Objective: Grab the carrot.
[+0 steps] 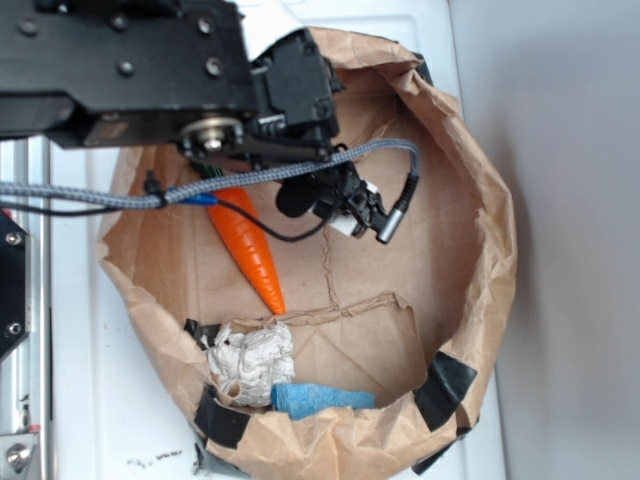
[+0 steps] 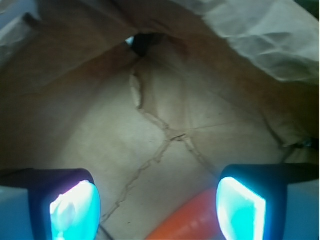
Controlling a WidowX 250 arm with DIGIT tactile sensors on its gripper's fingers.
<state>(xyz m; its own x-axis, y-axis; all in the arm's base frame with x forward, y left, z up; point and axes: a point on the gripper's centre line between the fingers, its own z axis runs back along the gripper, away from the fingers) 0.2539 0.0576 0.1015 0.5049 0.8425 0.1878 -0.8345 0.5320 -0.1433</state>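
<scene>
The orange carrot (image 1: 250,250) lies on the floor of a brown paper bag (image 1: 492,250), pointed tip toward the bag's near wall. The arm partly covers its thick end. My gripper (image 1: 275,207) hangs to the right of that thick end. In the wrist view, the gripper (image 2: 157,205) is open, its glowing cyan pads (image 2: 75,210) set wide apart. A piece of the carrot (image 2: 187,222) shows low between them, close to the right pad, and neither pad touches it.
An off-white wad of cloth (image 1: 250,362) and a blue piece (image 1: 320,399) lie against the bag's near wall. The crumpled rim stands up all round, with black tape patches (image 1: 445,390). A braided cable (image 1: 290,168) runs across the arm.
</scene>
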